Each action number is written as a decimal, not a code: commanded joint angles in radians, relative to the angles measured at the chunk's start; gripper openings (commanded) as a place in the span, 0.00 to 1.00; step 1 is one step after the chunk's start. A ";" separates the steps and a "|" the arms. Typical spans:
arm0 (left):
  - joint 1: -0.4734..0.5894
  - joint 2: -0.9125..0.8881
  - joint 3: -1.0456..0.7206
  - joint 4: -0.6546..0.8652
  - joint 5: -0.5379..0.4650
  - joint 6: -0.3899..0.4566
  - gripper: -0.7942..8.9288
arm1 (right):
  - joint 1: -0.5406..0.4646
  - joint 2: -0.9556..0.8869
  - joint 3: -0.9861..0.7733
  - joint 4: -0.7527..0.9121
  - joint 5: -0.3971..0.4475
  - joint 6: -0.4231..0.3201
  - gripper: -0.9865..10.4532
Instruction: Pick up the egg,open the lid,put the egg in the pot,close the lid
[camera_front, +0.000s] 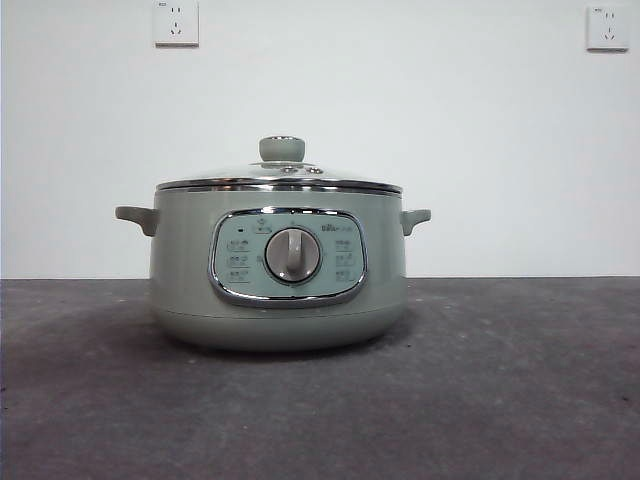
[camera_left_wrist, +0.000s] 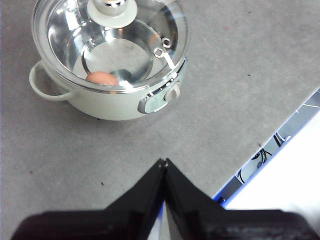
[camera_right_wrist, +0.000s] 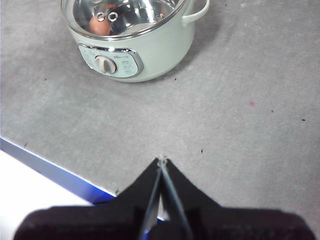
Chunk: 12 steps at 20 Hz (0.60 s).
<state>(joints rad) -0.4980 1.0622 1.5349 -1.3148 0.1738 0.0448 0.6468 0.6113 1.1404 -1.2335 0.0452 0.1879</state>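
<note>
The pale sage-green pot (camera_front: 280, 270) stands in the middle of the grey table, with its glass lid (camera_front: 280, 178) on top and the green knob (camera_front: 282, 149) upright. Through the lid, the reddish-brown egg (camera_left_wrist: 101, 78) lies inside the pot; it also shows in the right wrist view (camera_right_wrist: 100, 25). My left gripper (camera_left_wrist: 163, 162) is shut and empty, held back from the pot near the table's edge. My right gripper (camera_right_wrist: 161, 160) is shut and empty, also well back from the pot (camera_right_wrist: 132, 37). Neither arm shows in the front view.
The grey table (camera_front: 500, 400) ends at a blue edge (camera_left_wrist: 265, 150) close to both grippers (camera_right_wrist: 50, 170). A white wall with two sockets (camera_front: 176, 22) stands behind the pot.
</note>
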 joint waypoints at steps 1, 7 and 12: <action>0.007 -0.007 -0.001 0.131 -0.002 0.039 0.08 | 0.002 0.000 -0.008 0.004 0.001 0.011 0.09; 0.238 -0.179 -0.236 0.709 0.177 0.177 0.08 | 0.002 0.000 -0.008 0.004 0.001 0.011 0.09; 0.406 -0.448 -0.703 0.980 0.117 0.165 0.08 | 0.002 0.000 -0.008 0.004 0.001 0.011 0.09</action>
<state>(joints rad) -0.0948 0.6216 0.8627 -0.3454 0.2966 0.2005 0.6468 0.6113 1.1404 -1.2335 0.0452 0.1879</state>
